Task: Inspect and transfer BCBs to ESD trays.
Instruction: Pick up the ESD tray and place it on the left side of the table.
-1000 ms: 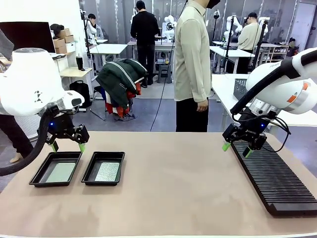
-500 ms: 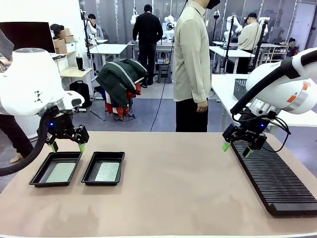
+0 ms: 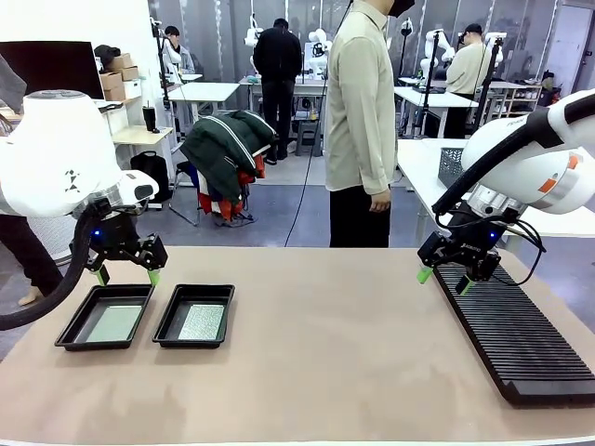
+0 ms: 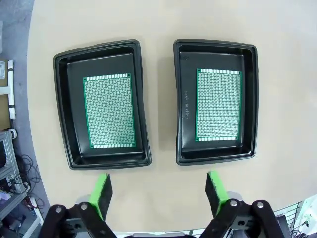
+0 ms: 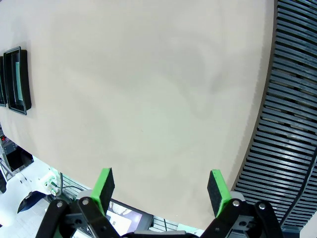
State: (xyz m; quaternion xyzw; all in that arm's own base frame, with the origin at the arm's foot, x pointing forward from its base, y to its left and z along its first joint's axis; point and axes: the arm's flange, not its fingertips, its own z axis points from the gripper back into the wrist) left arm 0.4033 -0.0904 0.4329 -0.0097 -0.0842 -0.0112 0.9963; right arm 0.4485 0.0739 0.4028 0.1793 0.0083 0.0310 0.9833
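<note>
We find both ESD trays (image 3: 105,317) (image 3: 195,316) side by side at the worktop's (image 3: 325,353) left, one BCB (image 4: 109,111) (image 4: 218,104) in each. Left pincer (image 3: 126,275) above them, right pincer (image 3: 443,280) over the rack (image 3: 511,339): both spread wide, empty.

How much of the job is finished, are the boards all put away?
Looks finished: each tray holds one green board lying flat. Nothing is in hand: the left gripper and right gripper hang open and hold nothing. The rack shows no boards left to move.
</note>
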